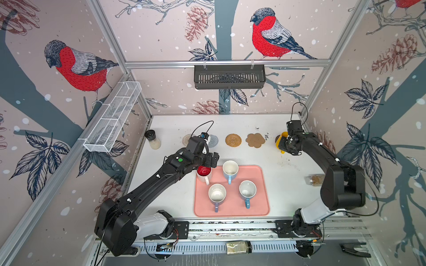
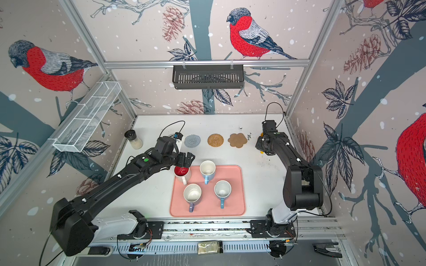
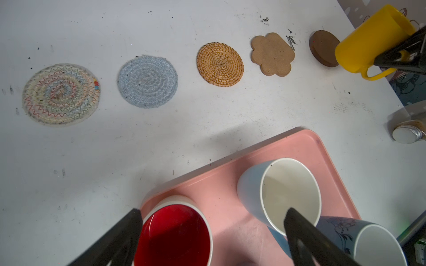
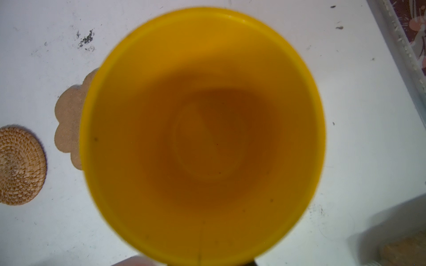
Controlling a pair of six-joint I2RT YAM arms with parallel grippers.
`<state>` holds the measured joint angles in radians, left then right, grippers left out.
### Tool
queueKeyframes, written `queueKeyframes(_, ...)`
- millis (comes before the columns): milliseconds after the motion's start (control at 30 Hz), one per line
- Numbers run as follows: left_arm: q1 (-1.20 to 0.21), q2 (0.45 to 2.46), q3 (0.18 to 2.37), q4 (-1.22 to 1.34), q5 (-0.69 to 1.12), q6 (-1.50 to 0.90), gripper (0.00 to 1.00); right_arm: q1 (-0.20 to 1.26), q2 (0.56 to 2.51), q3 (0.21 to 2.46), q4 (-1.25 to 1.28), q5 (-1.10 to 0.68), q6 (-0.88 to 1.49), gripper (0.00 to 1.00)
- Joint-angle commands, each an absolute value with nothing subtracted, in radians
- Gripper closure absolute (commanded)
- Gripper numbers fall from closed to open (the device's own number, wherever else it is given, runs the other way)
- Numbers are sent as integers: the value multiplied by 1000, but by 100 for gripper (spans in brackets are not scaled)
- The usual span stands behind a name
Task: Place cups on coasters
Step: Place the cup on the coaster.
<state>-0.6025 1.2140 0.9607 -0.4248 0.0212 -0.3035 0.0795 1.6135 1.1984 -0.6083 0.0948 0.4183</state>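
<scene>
My right gripper (image 1: 285,144) is shut on the handle of the yellow cup (image 3: 368,39), which is tilted at the dark brown wooden disc coaster (image 3: 322,48); I cannot tell if they touch. The yellow cup (image 4: 202,135) fills the right wrist view and hides the jaws. My left gripper (image 3: 213,214) is open above the white cup with red inside (image 1: 204,171) on the pink tray (image 1: 262,207). The tray also holds two light blue cups (image 1: 230,169) (image 1: 247,190) and a lavender cup (image 1: 216,194). The beige woven (image 3: 61,94), grey-blue (image 3: 147,81), rattan (image 3: 220,64) and cork flower (image 3: 273,54) coasters are bare.
A black-lidded glass jar (image 1: 153,139) stands at the back left. Another jar (image 1: 314,179) lies on its side right of the tray, by the right arm. A third jar (image 1: 238,247) lies on the front rail. A black basket (image 1: 229,77) and a white wire basket (image 1: 113,117) hang on the walls.
</scene>
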Motion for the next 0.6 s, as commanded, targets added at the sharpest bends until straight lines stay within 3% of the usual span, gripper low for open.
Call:
queueKeyframes(0, -603, 1206, 956, -404, 17, -285, 3, 57, 1651, 1233, -540, 133, 414, 99)
queueKeyframes(567, -603, 1220, 944, -403, 35, -279, 3, 21, 1809, 1366, -540, 194, 387, 99)
